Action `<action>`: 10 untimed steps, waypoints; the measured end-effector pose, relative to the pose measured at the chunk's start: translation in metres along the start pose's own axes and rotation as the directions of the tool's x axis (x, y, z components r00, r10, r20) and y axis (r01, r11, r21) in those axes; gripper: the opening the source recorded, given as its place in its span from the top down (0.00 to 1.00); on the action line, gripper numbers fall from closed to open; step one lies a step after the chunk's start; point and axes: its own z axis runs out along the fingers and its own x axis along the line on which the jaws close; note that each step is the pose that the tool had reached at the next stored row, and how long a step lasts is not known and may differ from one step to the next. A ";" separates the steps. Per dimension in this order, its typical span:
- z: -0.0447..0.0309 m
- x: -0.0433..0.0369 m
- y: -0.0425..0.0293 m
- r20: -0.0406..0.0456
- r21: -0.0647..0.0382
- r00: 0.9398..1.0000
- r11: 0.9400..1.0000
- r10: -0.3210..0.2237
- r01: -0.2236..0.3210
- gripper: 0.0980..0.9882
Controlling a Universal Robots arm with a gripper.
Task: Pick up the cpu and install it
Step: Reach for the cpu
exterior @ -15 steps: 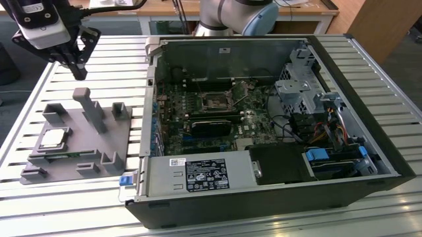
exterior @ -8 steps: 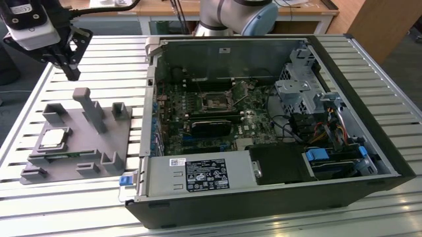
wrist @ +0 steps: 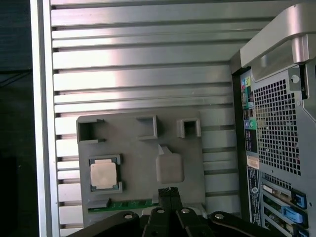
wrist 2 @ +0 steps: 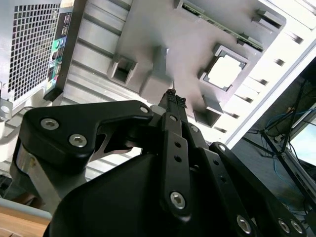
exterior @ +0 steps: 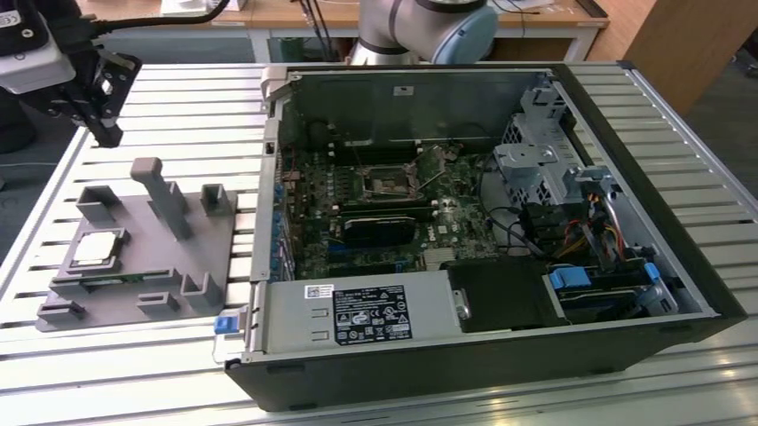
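Above the counter (exterior: 177, 98), beside the grey holder (exterior: 130, 284), the pincer (exterior: 106, 135) hangs with its tips pressed together and nothing in them, as both wrist views show. The cpu (wrist: 103, 174) lies flat in its walled nest on the holder, well apart from the tips. A clean pick, I judge, needs the jaws opened, squared to the chip's thin edges and lowered straight, clear of the nest walls and the post (exterior: 163, 195). The cpu is a silver, smooth square. The holder is matte plastic and the counter is ribbed bright aluminium.

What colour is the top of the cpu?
Silver-grey, pale and shiny; the first wrist view shows the cpu best.
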 end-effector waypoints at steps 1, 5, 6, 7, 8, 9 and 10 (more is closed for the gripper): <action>0.0003 0.0029 -0.0002 0.000 0.000 1.000 1.000 0.000 0.000 0.99; 0.0016 0.0152 -0.0012 -0.001 0.000 1.000 1.000 0.000 0.000 0.99; 0.0018 0.0181 -0.0014 -0.001 0.000 1.000 1.000 0.000 0.000 0.99; 0.0021 0.0208 -0.0017 -0.002 0.000 1.000 1.000 0.000 0.000 0.99; 0.0025 0.0235 -0.0019 -0.002 0.000 1.000 1.000 0.000 0.000 0.99; 0.0028 0.0260 -0.0021 -0.002 0.000 1.000 1.000 0.000 0.000 0.99; 0.0031 0.0284 -0.0023 -0.003 0.000 1.000 1.000 0.000 0.000 0.99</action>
